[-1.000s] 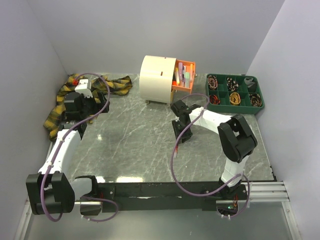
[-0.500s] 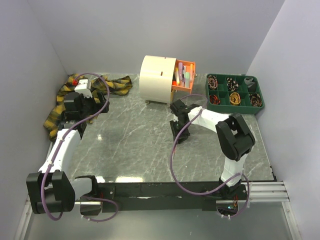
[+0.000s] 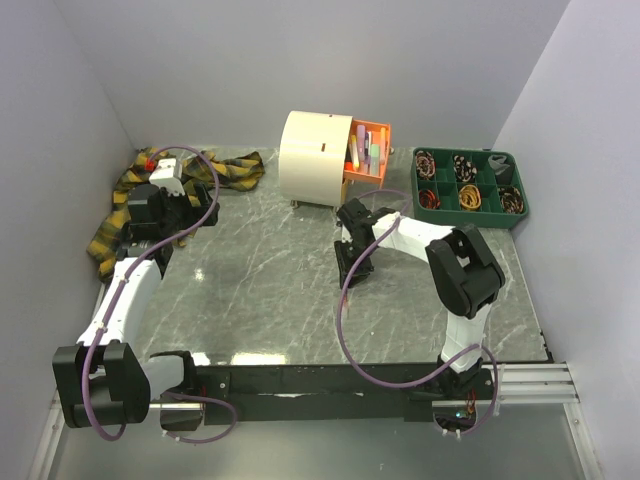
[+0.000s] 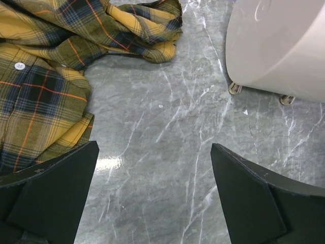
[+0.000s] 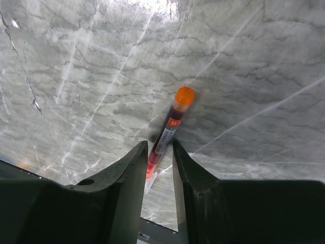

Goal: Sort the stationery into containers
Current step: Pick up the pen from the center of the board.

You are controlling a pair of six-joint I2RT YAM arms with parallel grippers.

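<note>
the top external view looks down from behind the arm bases over the whole table (image 3: 270,290). each wrist view faces close down on the marble; the left shares the cream cabinet (image 4: 284,46) at the far edge.

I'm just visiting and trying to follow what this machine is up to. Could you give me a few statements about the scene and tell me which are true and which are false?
1. The right gripper has a red pen with an orange cap between its fingers. True.
2. The left gripper is clamped on the plaid cloth. False: its jaws are wide open above bare tabletop, beside the cloth.
3. The orange drawer of the cream cabinet is closed. False: it is pulled out and holds pens and highlighters.
4. The green tray sits to the right of the cabinet. True.
</note>
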